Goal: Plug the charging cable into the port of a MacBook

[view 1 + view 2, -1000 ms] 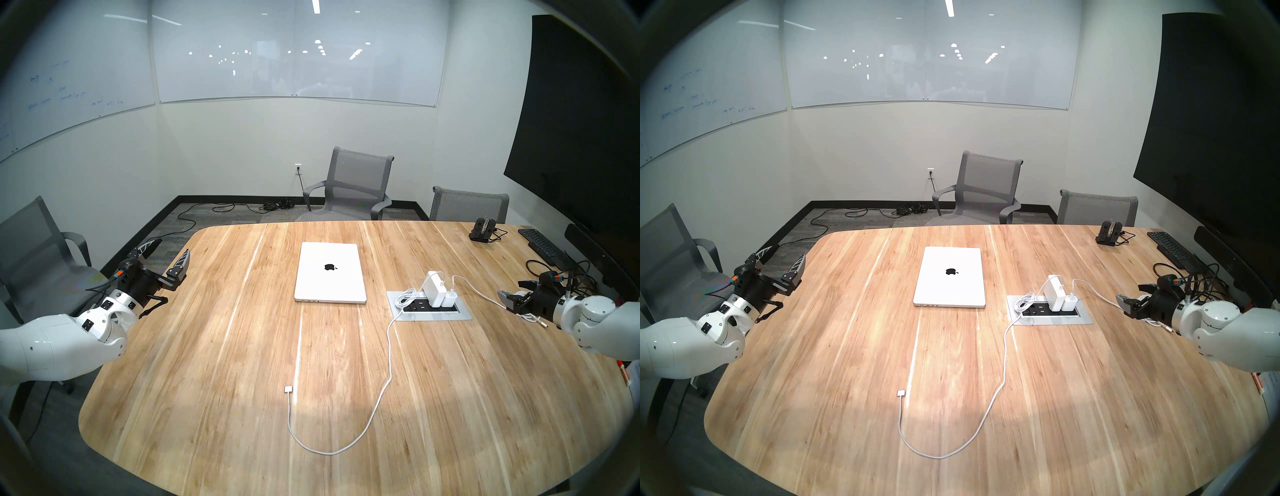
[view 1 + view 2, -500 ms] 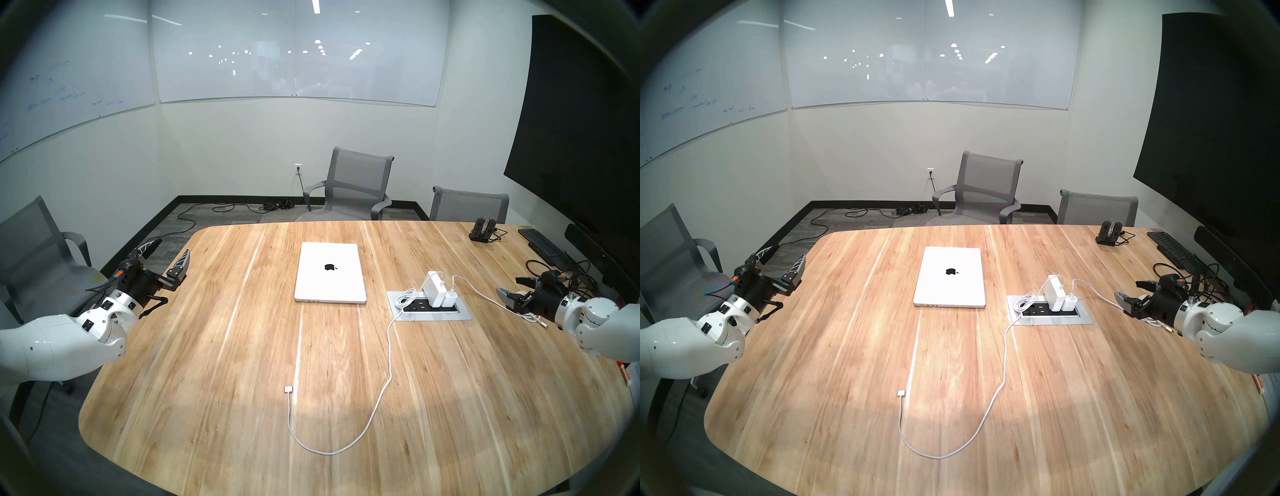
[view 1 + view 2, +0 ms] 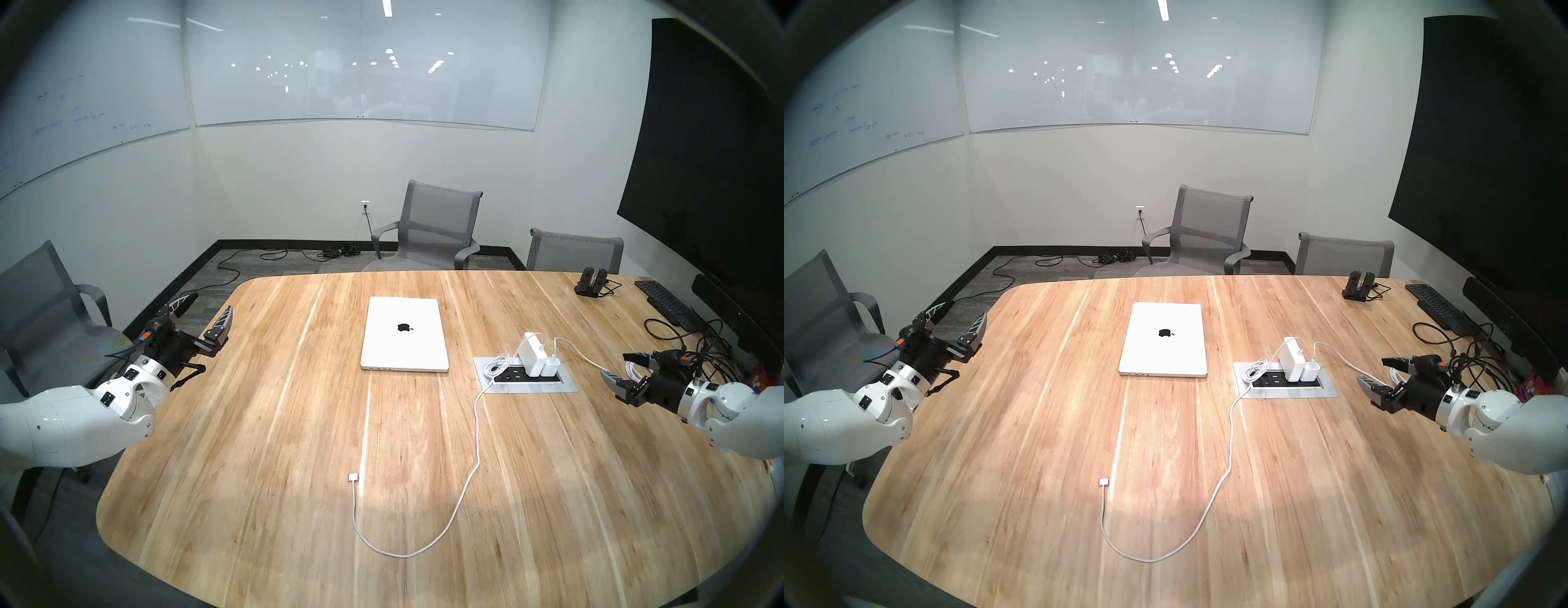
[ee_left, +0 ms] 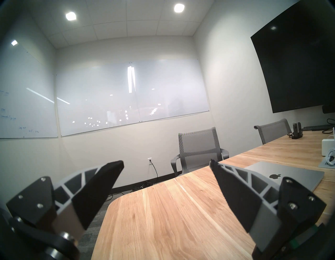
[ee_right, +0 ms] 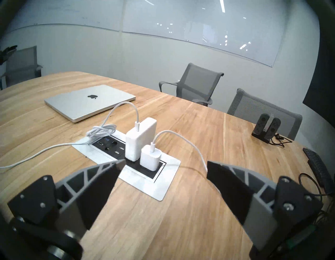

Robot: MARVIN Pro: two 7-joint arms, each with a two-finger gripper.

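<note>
The closed silver MacBook lies at the table's middle, black apple logo up. Three tiny dark slots sit in its near edge; the port is the leftmost one. The charging cable runs from the large white power brick toward the front and loops back. Its flat connector tip lies loose on the wood. My left gripper is open and empty over the table's left edge. My right gripper is open and empty, right of the outlet plate.
A smaller white charger stands beside the brick; its bundled cord lies by my right gripper's fingers. A black keyboard, a controller dock and tangled black cables sit far right. Grey chairs surround the table.
My right gripper has moved nearer and slightly left, uncovering part of the bundled cord. The left arm, MacBook and charging cable have not moved.
</note>
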